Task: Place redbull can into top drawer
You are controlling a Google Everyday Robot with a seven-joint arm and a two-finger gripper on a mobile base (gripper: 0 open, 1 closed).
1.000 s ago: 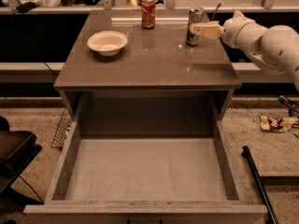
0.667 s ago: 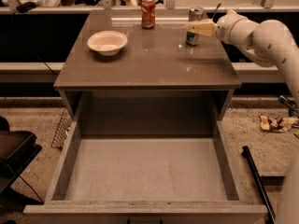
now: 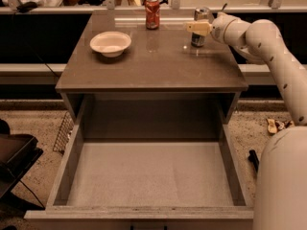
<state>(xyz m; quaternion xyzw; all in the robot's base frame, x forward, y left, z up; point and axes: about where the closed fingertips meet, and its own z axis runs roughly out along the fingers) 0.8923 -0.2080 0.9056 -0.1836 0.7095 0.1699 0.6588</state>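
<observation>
The tall slim silver-and-blue redbull can (image 3: 197, 40) is seen standing upright at the back right of the grey-brown cabinet top (image 3: 153, 63), not in the drawer. The pale parallel-jaw gripper (image 3: 198, 28) is held right at the can's mid-height, in front of its blue panel, and is carried in from the right by the white segmented arm (image 3: 268, 40). Whether the jaws are apart or clamped on the can cannot be told. Below, the wide, shallow grey-brown top drawer (image 3: 67, 169) is seen open, its pale grey flat bottom exposed. A shorter orange-red soda can (image 3: 152, 12) is seen upright at the back centre. A round white bowl (image 3: 110, 43) is seen at the left. Both are well apart from the gripper.
</observation>
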